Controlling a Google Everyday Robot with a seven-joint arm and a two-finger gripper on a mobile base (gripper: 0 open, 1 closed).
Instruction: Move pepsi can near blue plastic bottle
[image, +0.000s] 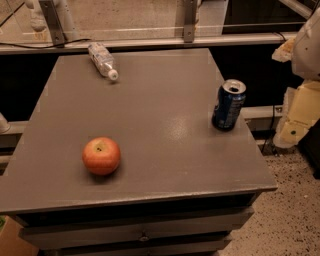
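One pepsi can (228, 105) to shift: it stands upright at the bench's (165, 150) right edge, roughly midway along it, with the mouth open on top. My read is thin aluminium, light if drained, heavier and sloshy if not; the fill level can't be read from here. The wall looks smooth, so probably slick, and would dent under a hard squeeze. I'd take it across the body about mid-height with moderate force and keep it vertical because of the open mouth. It sits close to the bench's edge, so an outward nudge could tip it off. Its target, the blue plastic bottle (102, 60), lies on its side near the bench's far-left corner, white cap pointing to the front. It's round and likely light, so it may roll if bumped; set the can just beside it, not against it. An apple (101, 155) sits on the bench's front-left part, well apart from both. As for the tool (296, 120), it hangs off the bench's right side, past the can and not touching it; it is fully open. Most of the arm runs out of view beyond the bench's right side. Hidden: the can's back side and the bottle's contents; the label print is unreadable.
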